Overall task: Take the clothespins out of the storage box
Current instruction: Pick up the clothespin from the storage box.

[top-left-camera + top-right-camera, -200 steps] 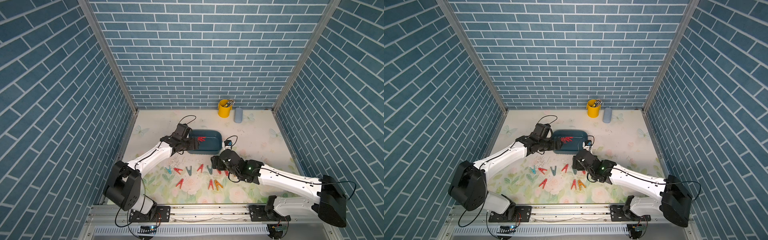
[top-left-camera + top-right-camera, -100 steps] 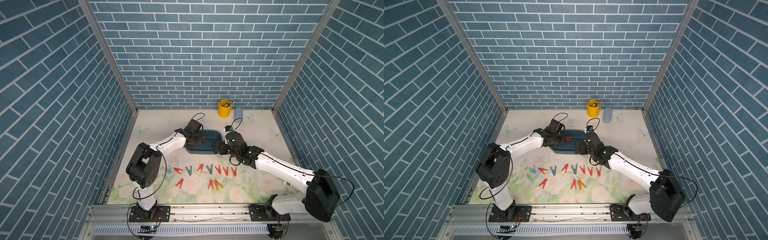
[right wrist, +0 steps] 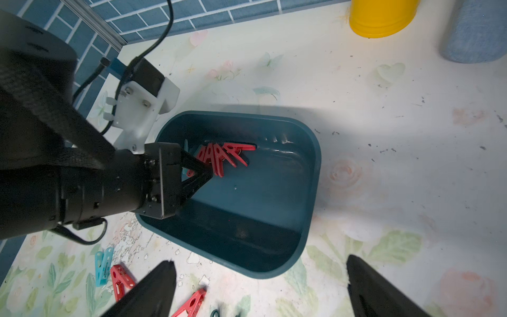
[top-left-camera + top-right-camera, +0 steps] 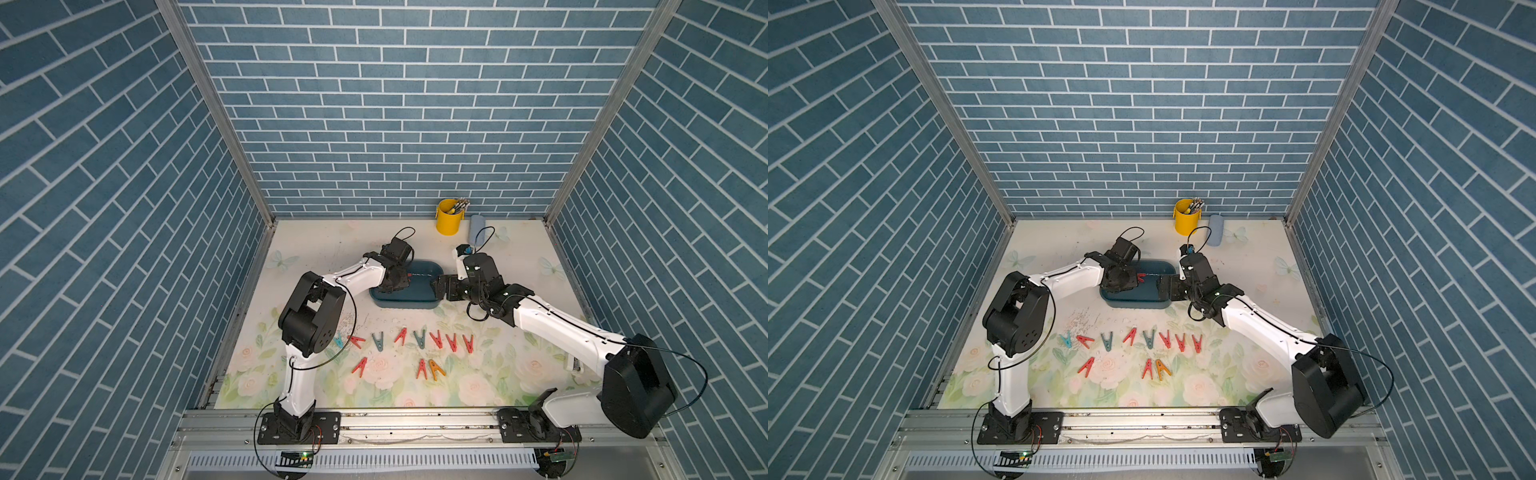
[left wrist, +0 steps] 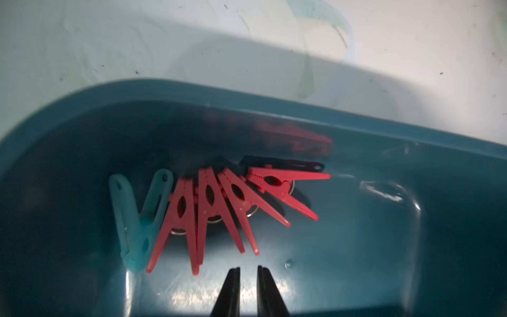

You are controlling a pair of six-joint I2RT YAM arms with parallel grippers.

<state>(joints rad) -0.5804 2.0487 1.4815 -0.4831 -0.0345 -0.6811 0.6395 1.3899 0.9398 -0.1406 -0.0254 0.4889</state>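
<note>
On the worktop (image 4: 332, 257) (both top views): storage box (image 4: 403, 306) lies mid-worktop; eleven clothespins (image 4: 436, 340) are laid out nearer the robot, well apart from the box, eight in a row and three below.
left tool (image 4: 405, 283), top views: down inside the storage box at its left end.
right tool (image 4: 435, 289), top views: at the box's right end, over the rim.
left wrist, contents: four red clothespins (image 5: 214, 208) fanned together on the box floor, a teal clothespin (image 5: 137, 219) touching them.
left wrist, left tool (image 5: 248, 270): jaws drawn almost together, thin gap, nothing between; tips just short of the red legs.
right wrist, right tool (image 3: 260, 259): jaws spread wide, empty, by the box's near rim.
right wrist, left tool (image 3: 211, 173): tips beside the red cluster (contact cannot be told).
</note>
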